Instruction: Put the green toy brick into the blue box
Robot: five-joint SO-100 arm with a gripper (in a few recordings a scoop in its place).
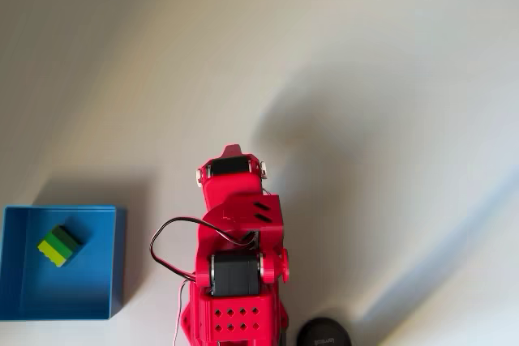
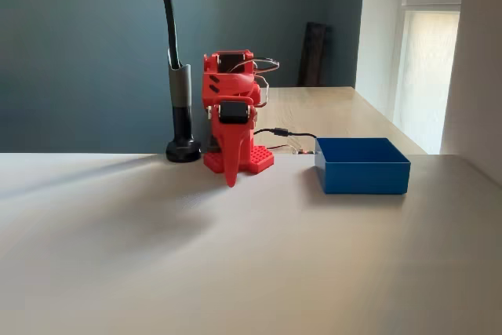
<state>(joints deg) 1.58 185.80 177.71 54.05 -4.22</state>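
Observation:
The green toy brick (image 1: pixel 58 245), lime on top with darker green beside it, lies inside the blue box (image 1: pixel 85 291) near its upper-left part in the overhead view. In the fixed view the blue box (image 2: pixel 362 176) stands right of the arm, and its walls hide the brick. My red arm (image 1: pixel 235 232) is folded back over its base, well apart from the box. The gripper (image 2: pixel 230 176) hangs point-down in front of the base, its fingers together with nothing between them.
A black pole on a round foot (image 2: pixel 183 148) stands just left of the arm's base in the fixed view; the foot (image 1: pixel 324 334) shows at the overhead view's bottom edge. A black cable (image 1: pixel 162 242) loops out beside the arm toward the box.

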